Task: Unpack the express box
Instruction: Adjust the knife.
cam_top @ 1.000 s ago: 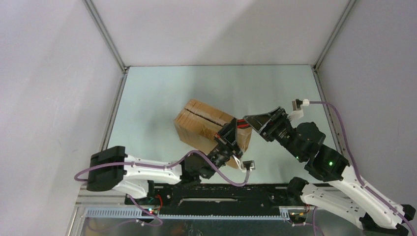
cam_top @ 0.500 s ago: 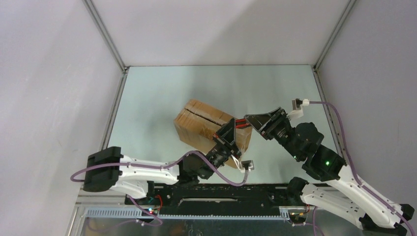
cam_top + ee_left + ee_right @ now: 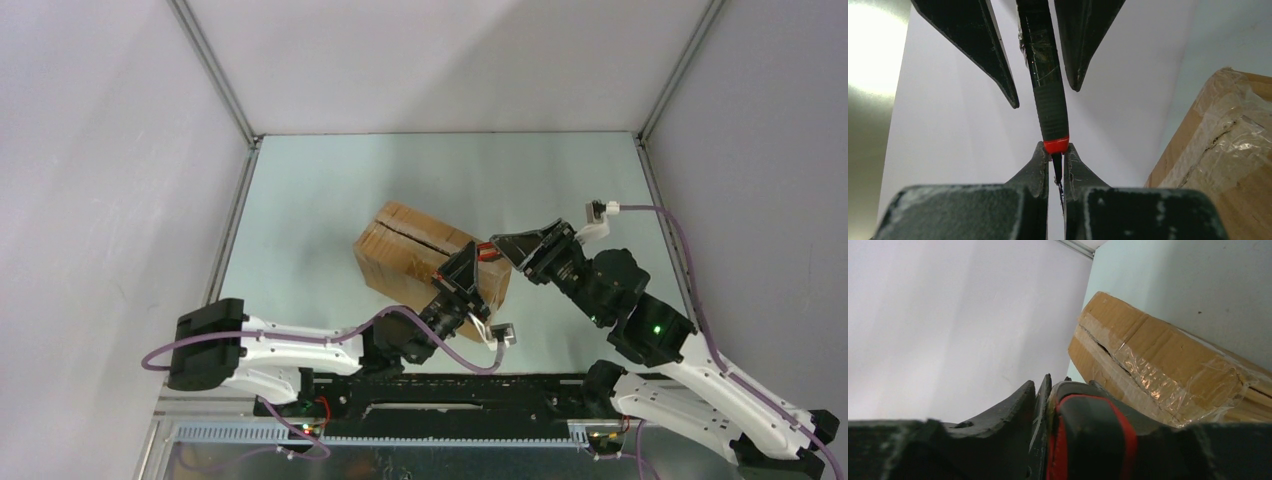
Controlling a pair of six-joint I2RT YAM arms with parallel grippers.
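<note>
Cutter (image 3: 1050,120) handover, frame centre | left gripper (image 3: 1055,150) clamped on blade end | right gripper (image 3: 1045,97) apart, astride handle | advise: close right squarely before left releases

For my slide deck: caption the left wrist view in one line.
Left pincer shut on the tip of a red-banded black tool, right pincer open around its handle, express box alongside.

The right gripper (image 3: 494,243) has edged closer to the left gripper (image 3: 468,262). Its spread jaws now reach further along the slim black tool with a red band (image 3: 1047,90), leaving less of it showing between the two sets of jaws.
</note>
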